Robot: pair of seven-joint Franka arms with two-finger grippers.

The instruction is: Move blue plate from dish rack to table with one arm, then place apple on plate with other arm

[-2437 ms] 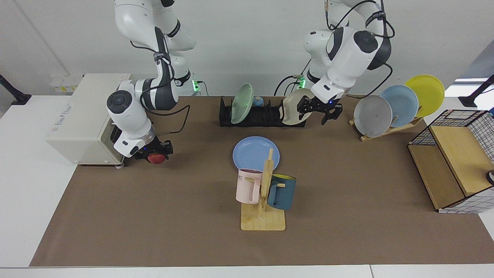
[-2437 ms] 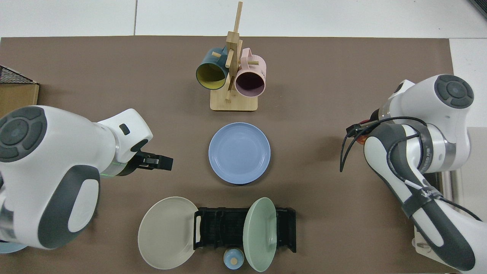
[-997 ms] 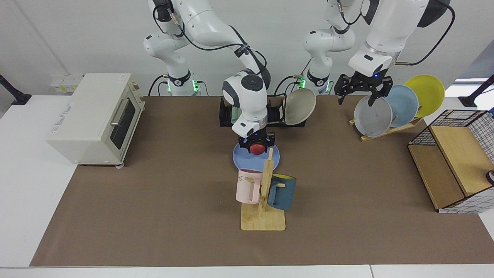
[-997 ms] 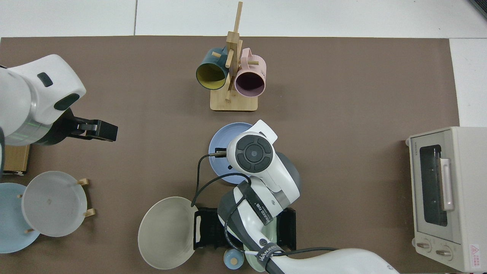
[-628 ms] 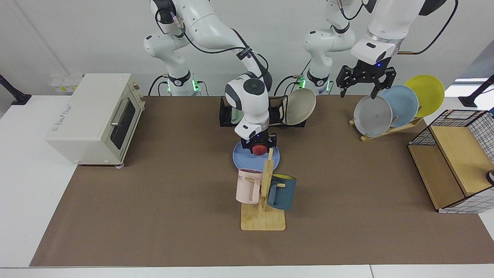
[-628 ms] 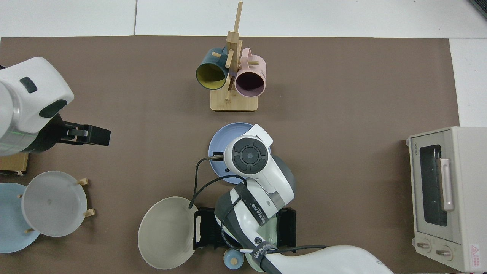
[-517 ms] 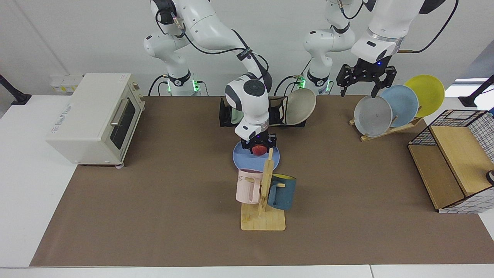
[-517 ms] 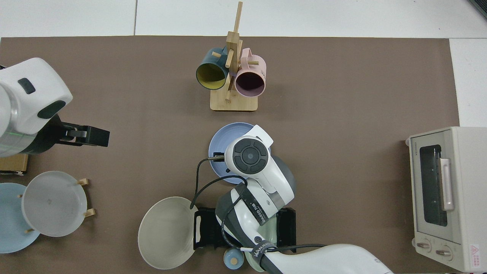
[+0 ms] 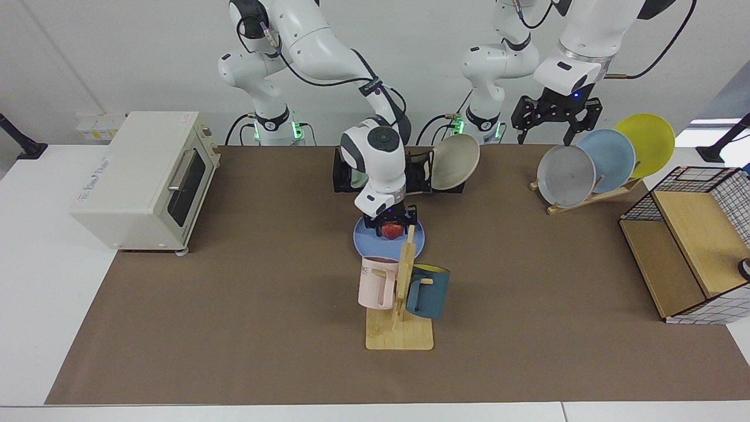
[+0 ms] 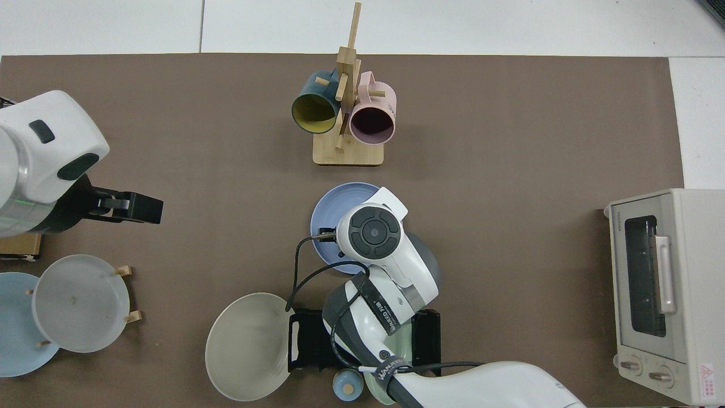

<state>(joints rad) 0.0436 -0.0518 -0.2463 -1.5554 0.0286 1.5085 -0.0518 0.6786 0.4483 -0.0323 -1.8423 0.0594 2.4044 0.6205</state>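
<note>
Your round periwinkle-blue plate [image 9: 368, 243] lies flat on the brown-matted table [image 9: 234, 305]; right gripper [image 9: 391, 225] sits low over it, fingers spread around the red apple [image 9: 393, 230], which may be set down. Left gripper [image 9: 555, 120] waits, open, above the wooden plate rack [image 9: 592, 198]. If the apple is down, only the retreat is left

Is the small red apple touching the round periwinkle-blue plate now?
Cannot tell: in the facing view the apple sits low against the plate, between the right hand's fingers, but no contact line or gap can be made out.

Both views are bright and evenly lit from above. Shadows on the brown surface [image 9: 234, 328] are soft and short, pooling just beside the mug stand [image 9: 399, 337]. No glare; everything is in focus.
</note>
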